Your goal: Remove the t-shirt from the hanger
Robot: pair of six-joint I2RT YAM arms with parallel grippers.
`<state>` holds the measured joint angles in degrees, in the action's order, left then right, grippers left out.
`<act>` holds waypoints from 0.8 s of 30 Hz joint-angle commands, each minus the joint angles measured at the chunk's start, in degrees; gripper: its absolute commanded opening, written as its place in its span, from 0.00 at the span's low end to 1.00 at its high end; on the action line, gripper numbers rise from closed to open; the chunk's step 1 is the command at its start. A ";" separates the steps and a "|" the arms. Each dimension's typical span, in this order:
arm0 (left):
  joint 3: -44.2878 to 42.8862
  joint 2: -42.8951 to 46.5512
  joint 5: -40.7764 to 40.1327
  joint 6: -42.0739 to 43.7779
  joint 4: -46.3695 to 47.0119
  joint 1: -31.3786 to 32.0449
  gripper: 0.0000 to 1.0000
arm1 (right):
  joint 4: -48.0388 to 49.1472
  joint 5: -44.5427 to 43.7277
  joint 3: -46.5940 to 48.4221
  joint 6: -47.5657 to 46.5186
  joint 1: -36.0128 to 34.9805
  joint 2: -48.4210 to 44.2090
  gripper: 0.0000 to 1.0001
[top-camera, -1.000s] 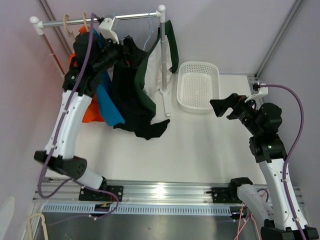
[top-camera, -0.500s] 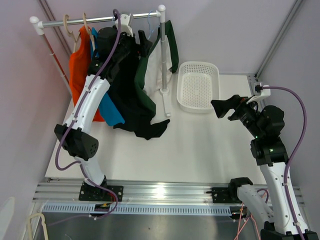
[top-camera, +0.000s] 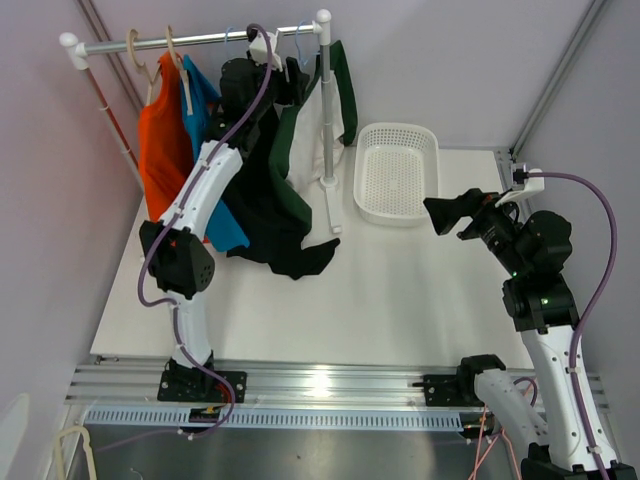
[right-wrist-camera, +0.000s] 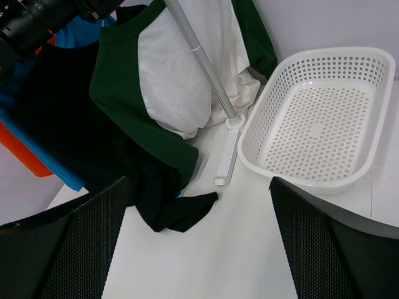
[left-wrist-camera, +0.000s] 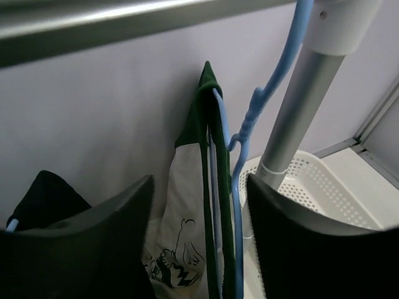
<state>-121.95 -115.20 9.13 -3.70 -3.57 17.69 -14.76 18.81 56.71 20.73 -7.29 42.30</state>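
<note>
1. Four garments seem to hang on the one rail (top-camera: 130, 43): an orange shirt (top-camera: 160, 140), a blue shirt (top-camera: 215, 215), a black shirt (top-camera: 255, 200) and the green-and-white t-shirt (left-wrist-camera: 187, 212). The dark folds make the count unsure.
2. The t-shirt sits on a blue hanger (left-wrist-camera: 239, 187) beside the post (left-wrist-camera: 293, 106).
3. The left gripper (left-wrist-camera: 198, 187) is partly open, closing and empty, close to that hanger.
4. The right gripper (right-wrist-camera: 199, 184) is spread wide and empty, near the one white basket (right-wrist-camera: 318, 118).

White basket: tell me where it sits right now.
In the top external view the white basket sits at the back of the table, on its right half, just right of the rack's post and beyond the right gripper.
</note>
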 commanded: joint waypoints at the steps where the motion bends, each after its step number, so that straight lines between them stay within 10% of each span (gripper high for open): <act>1: -3.38 -0.73 -1.74 1.86 7.17 1.20 0.60 | 0.61 -0.53 2.44 -0.87 -0.09 -0.91 0.99; 5: -5.05 -1.87 -3.68 2.48 8.49 1.73 0.32 | 0.79 -0.18 1.83 -0.69 -0.09 -0.91 0.99; 14: -5.05 -1.17 -1.74 3.09 11.92 2.87 0.52 | -0.18 -0.53 1.48 -1.13 -0.09 -1.08 0.99; 19: -8.30 -2.92 -2.01 3.53 10.52 2.96 0.01 | -0.61 -0.44 1.83 -1.04 -0.09 -1.08 0.99; 24: -8.48 -1.70 0.01 4.76 8.94 2.96 0.01 | -1.41 -0.97 2.35 -1.04 -0.09 -1.17 0.99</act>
<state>-126.98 -117.89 7.73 -0.25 3.44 20.23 -16.29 18.46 56.82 20.69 -7.29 41.80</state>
